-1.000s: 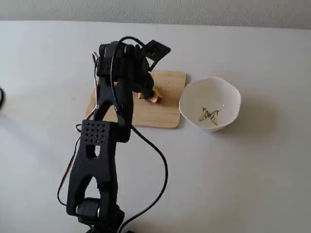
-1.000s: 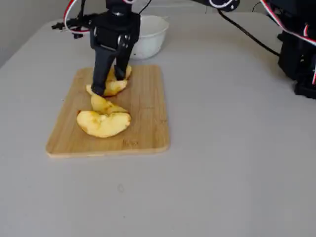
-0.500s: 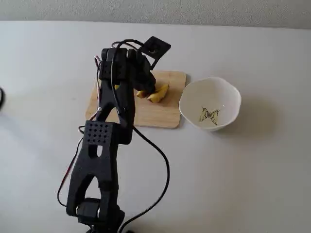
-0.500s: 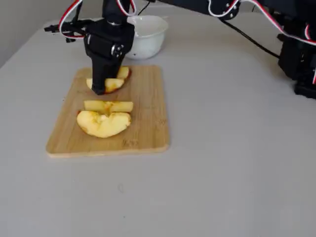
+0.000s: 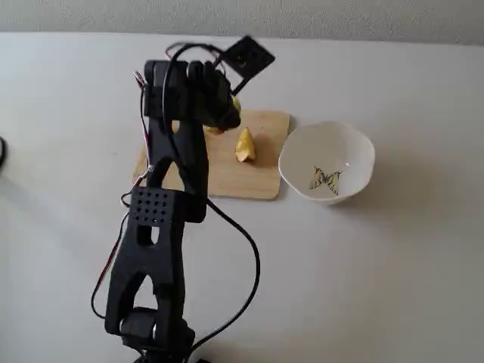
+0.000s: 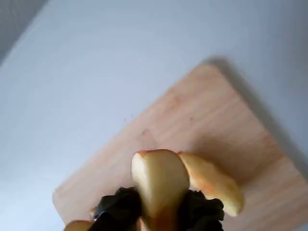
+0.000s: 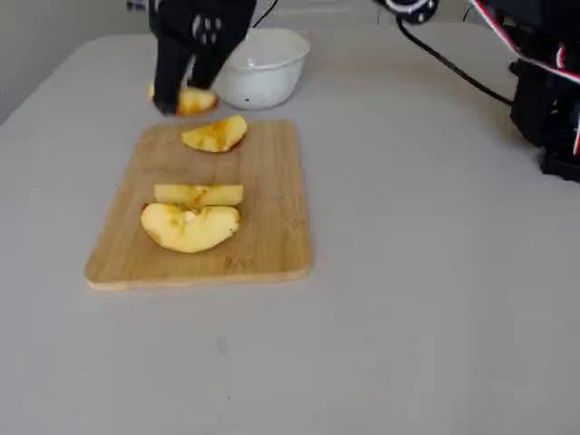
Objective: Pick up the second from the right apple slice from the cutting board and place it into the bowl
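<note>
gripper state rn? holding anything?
Gripper: shut on the apple slice, lifted clear of the cutting board.

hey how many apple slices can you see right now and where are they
4. One apple slice is held in the gripper above the cutting board; three lie on it: far, middle, near.

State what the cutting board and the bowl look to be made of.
The cutting board looks like light wood, perhaps bamboo: tan, matt, with faint lengthwise grain. The bowl looks like glazed ceramic, though glossy plastic is possible: white, shiny, with a highlight and a printed butterfly inside.
</note>
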You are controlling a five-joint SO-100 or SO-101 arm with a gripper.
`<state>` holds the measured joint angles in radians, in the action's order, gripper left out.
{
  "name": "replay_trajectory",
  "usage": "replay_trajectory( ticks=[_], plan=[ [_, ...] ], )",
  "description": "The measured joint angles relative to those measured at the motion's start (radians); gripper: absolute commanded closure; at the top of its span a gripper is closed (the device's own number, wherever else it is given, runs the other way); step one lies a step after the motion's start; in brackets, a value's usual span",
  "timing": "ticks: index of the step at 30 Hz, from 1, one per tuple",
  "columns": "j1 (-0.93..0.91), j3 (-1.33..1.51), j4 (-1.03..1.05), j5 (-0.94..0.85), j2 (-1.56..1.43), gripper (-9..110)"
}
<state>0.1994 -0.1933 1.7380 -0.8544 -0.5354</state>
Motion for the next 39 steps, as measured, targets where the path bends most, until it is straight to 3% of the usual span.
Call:
replay_trajectory(
  ticks=[10,16,20,23,27,29,39],
  plan=[
    [-0.334,-0.011,0.031,-0.06,0.006,101],
    [-0.385,-0.011,0.034,-0.107,0.06,61],
    [-0.399,-0.011,0.038,-0.123,0.063,54],
    [-0.399,-0.011,0.038,-0.123,0.063,56],
    [-0.393,-0.011,0.038,-0.123,0.048,91],
    [-0.373,-0.011,0.04,-0.083,0.014,101],
    [-0.123,-0.003,0.044,0.259,-0.565,96]
  ],
)
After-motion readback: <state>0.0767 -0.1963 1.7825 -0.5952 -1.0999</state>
